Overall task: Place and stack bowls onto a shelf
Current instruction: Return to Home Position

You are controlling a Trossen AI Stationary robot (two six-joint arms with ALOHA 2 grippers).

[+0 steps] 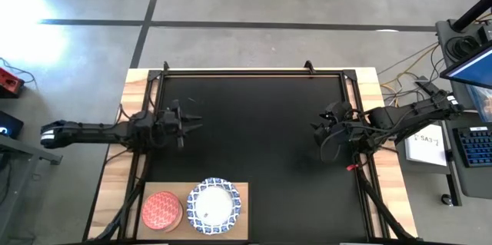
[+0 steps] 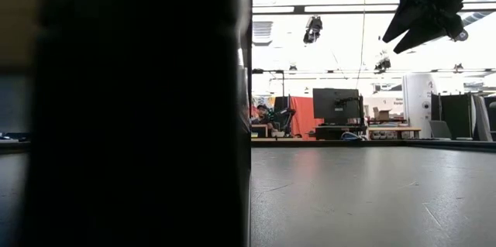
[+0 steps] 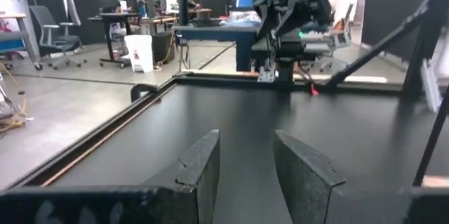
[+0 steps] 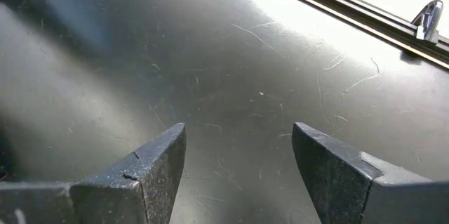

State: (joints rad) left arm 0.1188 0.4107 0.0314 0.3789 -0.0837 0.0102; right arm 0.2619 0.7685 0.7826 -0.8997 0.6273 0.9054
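On the light-wood shelf at the table's near left edge stand a white bowl with a blue patterned rim and, left of it, a red-pink bowl. Whether either is a stack cannot be told. My left gripper hangs open above the black mat at the left side, pointing level toward the right, nothing between its fingers. My right gripper is open above the mat at the right side, tipped downward, with only bare mat between its fingers.
The black mat covers the table between the arms. A dark frame rail runs along the far edge, with wooden table strips at left and right. In the low view a dark mass blocks the left half.
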